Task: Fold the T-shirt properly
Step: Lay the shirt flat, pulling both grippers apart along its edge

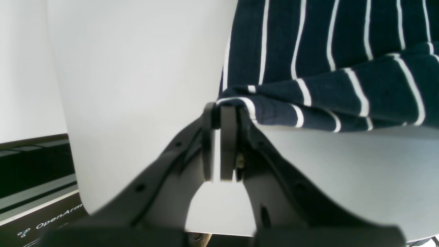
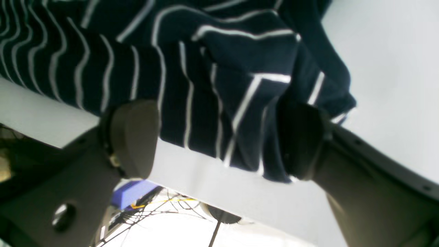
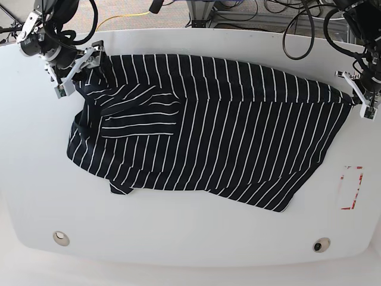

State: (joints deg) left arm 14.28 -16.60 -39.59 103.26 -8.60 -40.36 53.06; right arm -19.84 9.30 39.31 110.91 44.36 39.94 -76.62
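Note:
The T-shirt (image 3: 226, 131), dark navy with thin white stripes, lies spread across the white table (image 3: 178, 238), with one sleeve folded onto its left part. At the shirt's right corner my left gripper (image 3: 357, 96) is shut on the fabric edge; the left wrist view shows the jaws of the left gripper (image 1: 224, 109) pressed together with the T-shirt (image 1: 325, 51) hem at their tips. My right gripper (image 3: 76, 70) stands open at the top-left corner. In the right wrist view the right gripper (image 2: 217, 137) has bunched T-shirt (image 2: 205, 85) cloth lying loose between its spread fingers.
A red-outlined rectangle (image 3: 351, 187) is marked on the table near its right edge. Two round fittings (image 3: 60, 238) (image 3: 321, 245) sit near the front edge. Cables (image 3: 250, 12) run behind the table's far edge.

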